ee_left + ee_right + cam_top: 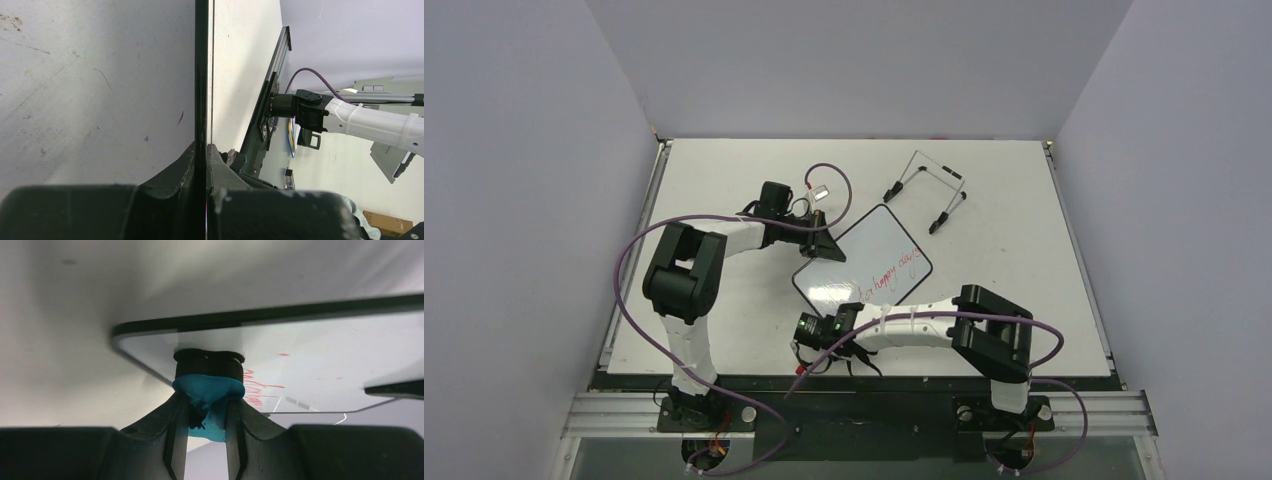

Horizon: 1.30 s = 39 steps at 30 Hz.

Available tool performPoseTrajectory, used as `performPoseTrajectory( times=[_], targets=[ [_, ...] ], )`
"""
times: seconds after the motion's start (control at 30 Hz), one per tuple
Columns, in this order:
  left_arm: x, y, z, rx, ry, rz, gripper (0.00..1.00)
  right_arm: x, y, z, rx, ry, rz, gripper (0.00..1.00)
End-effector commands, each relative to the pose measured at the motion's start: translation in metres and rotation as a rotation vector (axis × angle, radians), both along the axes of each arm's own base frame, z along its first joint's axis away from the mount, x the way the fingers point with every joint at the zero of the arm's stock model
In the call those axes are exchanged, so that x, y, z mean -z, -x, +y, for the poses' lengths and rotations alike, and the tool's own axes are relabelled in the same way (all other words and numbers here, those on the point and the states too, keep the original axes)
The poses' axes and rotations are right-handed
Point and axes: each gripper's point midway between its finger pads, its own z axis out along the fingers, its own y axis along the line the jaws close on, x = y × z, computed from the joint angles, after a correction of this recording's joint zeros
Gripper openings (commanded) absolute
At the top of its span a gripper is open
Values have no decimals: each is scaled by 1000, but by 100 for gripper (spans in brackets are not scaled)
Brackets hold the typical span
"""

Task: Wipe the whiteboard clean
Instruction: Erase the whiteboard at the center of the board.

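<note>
The whiteboard (861,258) is lifted off the table at a tilt, with red handwriting (894,272) along its near-right part. My left gripper (827,246) is shut on its far-left edge. In the left wrist view the board's black rim (201,75) runs straight up from between the closed fingers (220,165). My right gripper (844,320) is at the board's near corner, shut on a blue eraser (210,389). The eraser's black pad (208,362) presses on the whiteboard (320,360) just left of the red lines (261,390).
A thin wire easel stand (927,190) sits on the white table (1024,230) behind and to the right of the board. Grey walls close in the left, back and right sides. A metal rail (636,255) runs along the table's left edge.
</note>
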Motion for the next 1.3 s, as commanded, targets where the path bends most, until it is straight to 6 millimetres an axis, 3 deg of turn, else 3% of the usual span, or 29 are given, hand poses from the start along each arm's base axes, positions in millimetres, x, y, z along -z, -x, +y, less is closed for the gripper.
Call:
performPoseTrajectory(
  times=[0.0,0.1,0.23,0.37,0.53,0.77,0.83,0.9,1.0,1.13,1.27],
  targets=[
    [-7,-5,-4,26,14,-63,0,27,36,-1,-104,54,132,0],
    [-8,-4,-5,27,15,-64,0,18,21,9,-48,8,85,0],
    [-7,-4,-4,27,14,-62,0,-11,-20,29,79,-114,13,0],
    [-7,-4,-5,26,13,-61,0,-28,-46,38,145,-173,-46,0],
    [-7,-3,-5,27,13,-60,0,-20,-40,39,126,-154,-25,0],
    [-7,-4,-5,28,15,-60,0,19,22,10,-59,27,120,0],
    [-6,-4,-5,29,15,-59,0,24,26,2,-61,51,131,0],
    [-7,-4,-5,29,16,-63,0,25,19,-3,-31,56,123,0],
    [-8,-4,-5,30,17,-64,0,15,-7,-6,63,10,89,0],
    [-7,-4,-5,28,15,-62,0,-10,-41,2,153,-97,20,0],
    [-7,-4,-5,29,15,-62,0,-28,-56,16,198,-192,-32,0]
  ],
)
